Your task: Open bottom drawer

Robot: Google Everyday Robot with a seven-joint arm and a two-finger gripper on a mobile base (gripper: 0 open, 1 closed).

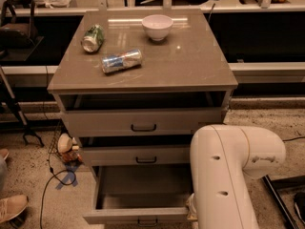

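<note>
Grey-tan cabinet point(190, 70) at centre, with three drawers down its front. Bottom drawer point(143, 197), lowest in the cabinet and narrowest of the three: pulled well out toward the camera, inside floor and side walls in plain view, small black bar handle point(147, 221) on its front at the very lower edge of view. Middle drawer point(138, 155) just above, out a little, a dark gap over its front. Top drawer point(143, 122), widest, also out slightly beneath the cabinet's top.

On the cabinet's top: white bowl point(157, 26) upright near the back edge; green can point(93, 38) on its side toward the back left; blue-and-silver can point(122, 61) on its side just in front of the green one, apart from it.

White arm point(228, 175) at the cabinet's front right, bulky, covering the bottom drawer's right end. Gripper point(191, 209) seemingly at the bottom drawer's front right corner, almost wholly hidden behind the arm; clenched or released, cannot tell.

Left of the cabinet, on speckled floor: black cable point(46, 187), blue tape mark point(66, 178), tan shoe point(12, 208) at the far left edge.
</note>
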